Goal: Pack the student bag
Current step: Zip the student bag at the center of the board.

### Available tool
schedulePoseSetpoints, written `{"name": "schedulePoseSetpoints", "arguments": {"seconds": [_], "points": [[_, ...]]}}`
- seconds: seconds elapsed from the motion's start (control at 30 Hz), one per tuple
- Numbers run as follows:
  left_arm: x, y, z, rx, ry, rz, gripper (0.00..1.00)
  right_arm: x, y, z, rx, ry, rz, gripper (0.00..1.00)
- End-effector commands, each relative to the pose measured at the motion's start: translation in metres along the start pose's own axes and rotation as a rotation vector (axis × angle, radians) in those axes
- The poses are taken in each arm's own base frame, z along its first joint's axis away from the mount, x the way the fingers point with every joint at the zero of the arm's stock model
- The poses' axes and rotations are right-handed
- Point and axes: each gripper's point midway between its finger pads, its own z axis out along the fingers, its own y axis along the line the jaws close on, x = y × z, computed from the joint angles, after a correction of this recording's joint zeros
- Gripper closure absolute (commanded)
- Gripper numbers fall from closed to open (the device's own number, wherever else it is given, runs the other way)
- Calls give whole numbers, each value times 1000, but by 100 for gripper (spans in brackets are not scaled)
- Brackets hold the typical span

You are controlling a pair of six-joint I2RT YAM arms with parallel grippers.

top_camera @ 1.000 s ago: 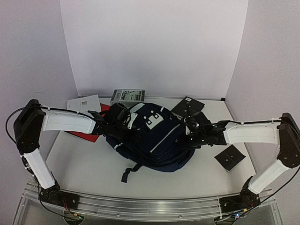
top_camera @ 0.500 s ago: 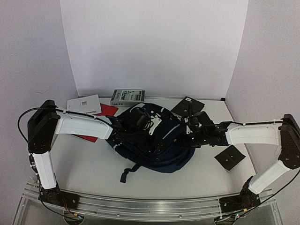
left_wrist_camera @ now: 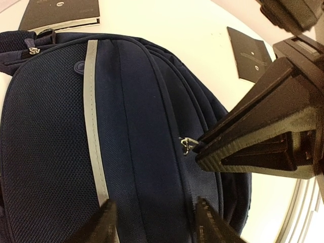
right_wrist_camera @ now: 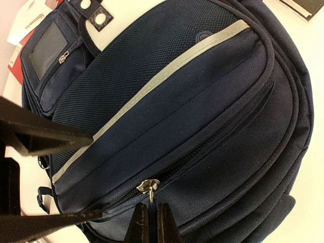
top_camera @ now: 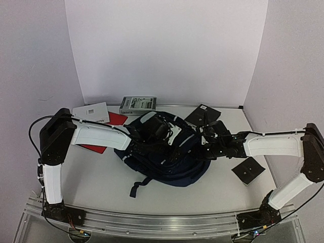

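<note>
The student bag [top_camera: 174, 162], navy with a grey stripe [left_wrist_camera: 93, 136], lies flat in the middle of the table. My left gripper [top_camera: 161, 135] hangs low over the bag's upper part, jaws apart, its two fingertips [left_wrist_camera: 108, 224] standing on either side of a navy fabric panel [left_wrist_camera: 147, 167]. My right gripper [right_wrist_camera: 151, 223] is shut on the small metal pull of a zipper [right_wrist_camera: 148, 185] on the bag's right side. That same pull [left_wrist_camera: 188, 145] shows in the left wrist view at the tip of the right gripper's fingers [left_wrist_camera: 253, 147]. The zipper looks closed along its visible length.
Two black notebooks lie right of the bag, one at the back [top_camera: 202, 115] and one nearer [top_camera: 248, 170]. A red folder [top_camera: 115, 118], a white booklet [top_camera: 91, 112] and a grey box [top_camera: 137, 105] sit at the back left. A black strap [top_camera: 137, 187] trails toward the front.
My left arm has swung right, from the bag's left edge to over its top, and its jaws widened then narrowed. The right gripper has stayed on the zipper pull.
</note>
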Motion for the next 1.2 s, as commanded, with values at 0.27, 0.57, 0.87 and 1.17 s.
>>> {"name": "schedulePoseSetpoints", "arguments": {"seconds": [0.27,0.57,0.87,1.17], "points": [[-4,6,-5,-50,-39,14,100,-40,-44,-28,298,-139,65,100],[27,3,-21,-19,7,3,100,-53,-65,-19,294,-69,50,100],[-34,-23,-43,78,-152,-46,51,-53,-31,-21,121,-25,25,100],[-54,-45,-1,139,-179,-46,21,-56,-26,-26,96,-45,60,100]]}}
